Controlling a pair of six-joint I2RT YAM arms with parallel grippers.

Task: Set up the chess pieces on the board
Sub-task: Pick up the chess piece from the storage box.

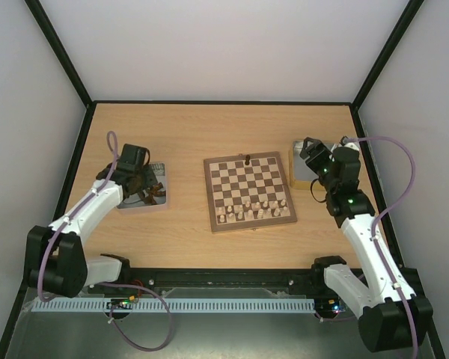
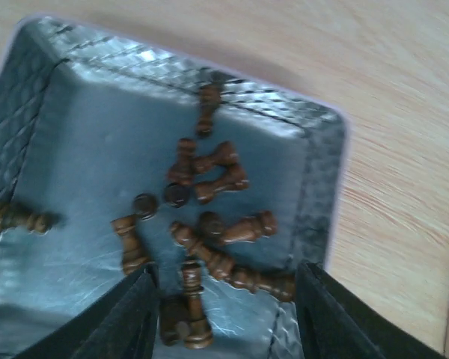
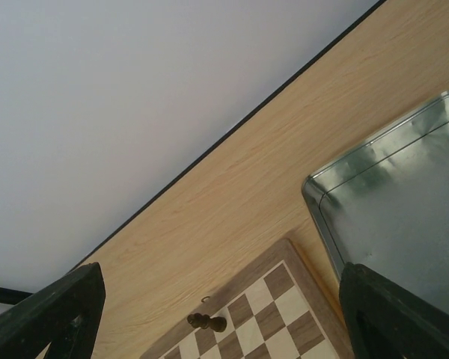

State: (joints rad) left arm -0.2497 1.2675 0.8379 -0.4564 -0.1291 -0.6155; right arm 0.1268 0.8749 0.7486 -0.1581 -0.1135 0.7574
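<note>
Several dark brown chess pieces (image 2: 209, 224) lie jumbled on their sides in the left metal tray (image 2: 82, 142). My left gripper (image 2: 221, 321) hangs open just above them. Several dark pieces lie in the tray between the fingers, touching neither. The board (image 1: 251, 191) sits mid-table. A single dark piece (image 1: 248, 159) stands at its far edge, and it shows in the right wrist view as the same dark piece (image 3: 207, 322). My right gripper (image 3: 221, 307) is open and empty, held in the air off the board's far right corner (image 3: 284, 292).
Pale cream pieces (image 1: 254, 211) fill the board's two near rows. A second shiny tray (image 3: 404, 202) lies right of the board, under my right gripper (image 1: 311, 152). Black-framed white walls enclose the table on three sides.
</note>
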